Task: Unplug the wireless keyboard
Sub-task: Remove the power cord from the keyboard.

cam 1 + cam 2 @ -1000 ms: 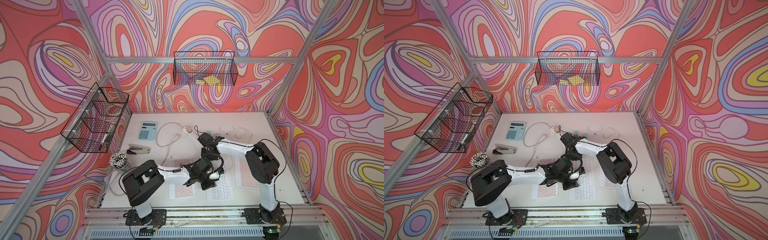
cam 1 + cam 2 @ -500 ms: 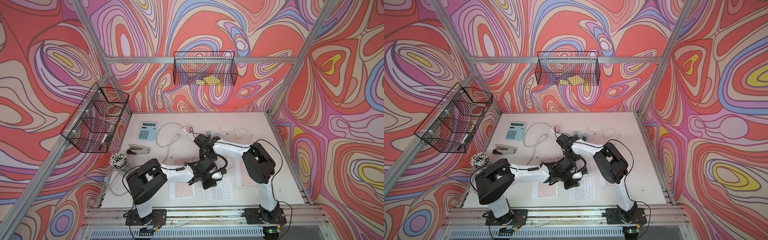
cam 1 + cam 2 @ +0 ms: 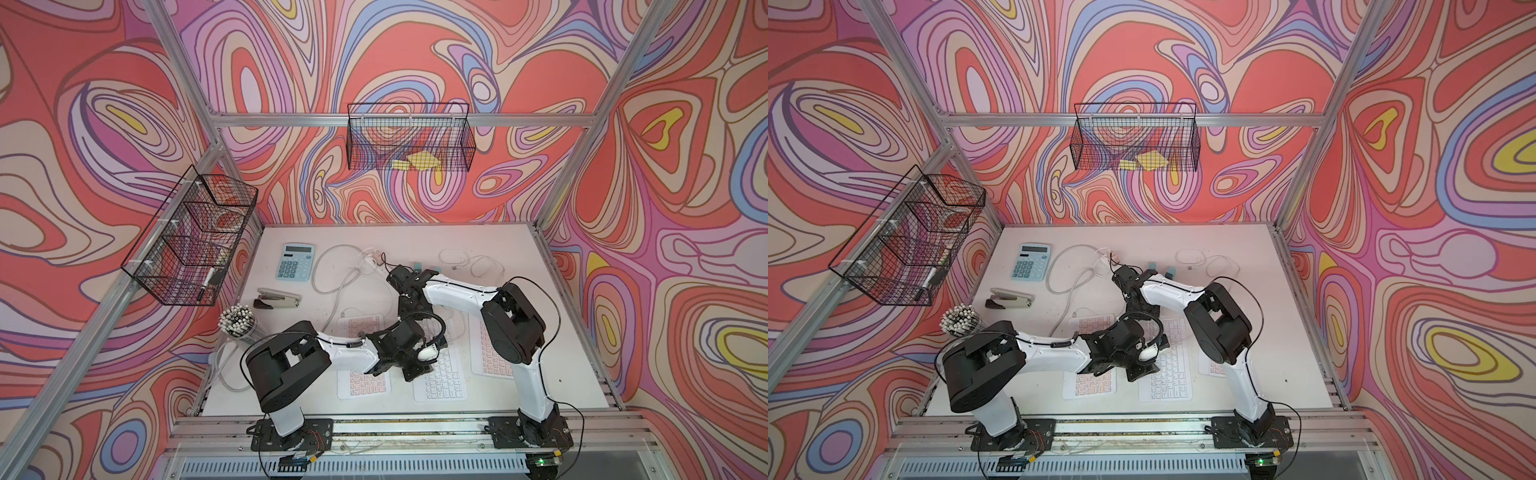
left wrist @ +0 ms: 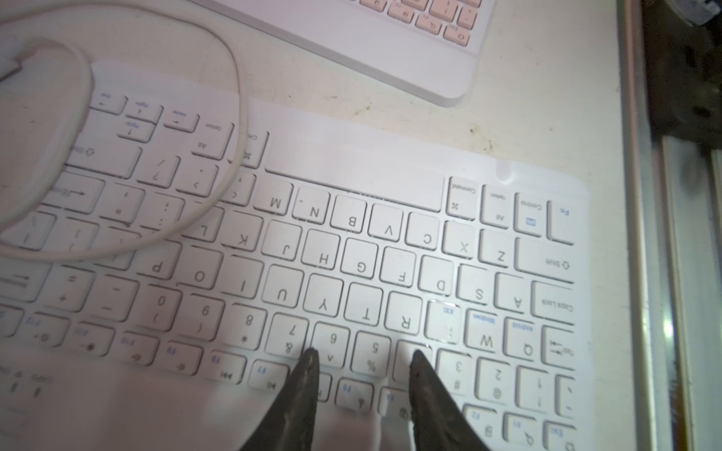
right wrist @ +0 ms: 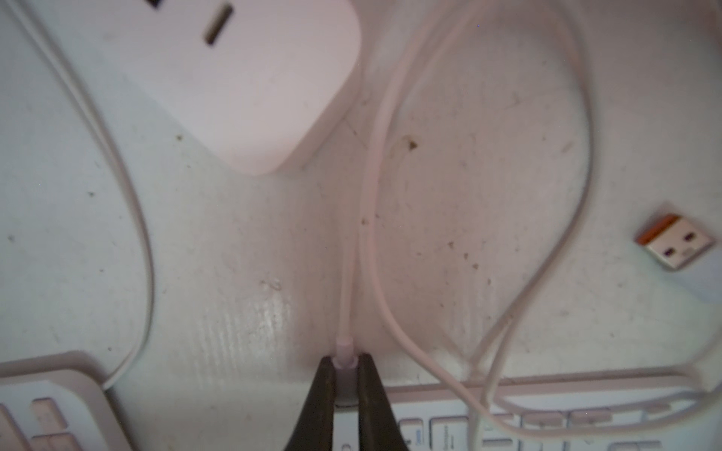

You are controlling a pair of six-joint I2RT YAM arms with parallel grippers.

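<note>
Wireless keyboard (image 3: 442,382), white-keyed, lies at the front middle of the table (image 3: 552,374). It sits between the left pink keyboard (image 3: 363,380) and the right pink keyboard (image 3: 490,357), three keyboards in all. Two wire baskets hang on the walls. The divided side basket (image 3: 187,245) holds one marker (image 3: 210,277), and the back basket (image 3: 409,137) holds yellow slips (image 3: 419,161). One clear cup (image 3: 247,336) stands full of pencils. The left gripper (image 4: 361,353) has its fingers apart over the number row. The right gripper (image 5: 345,363) pinches the white cable plug (image 5: 344,349) at the keyboard's far edge.
</note>
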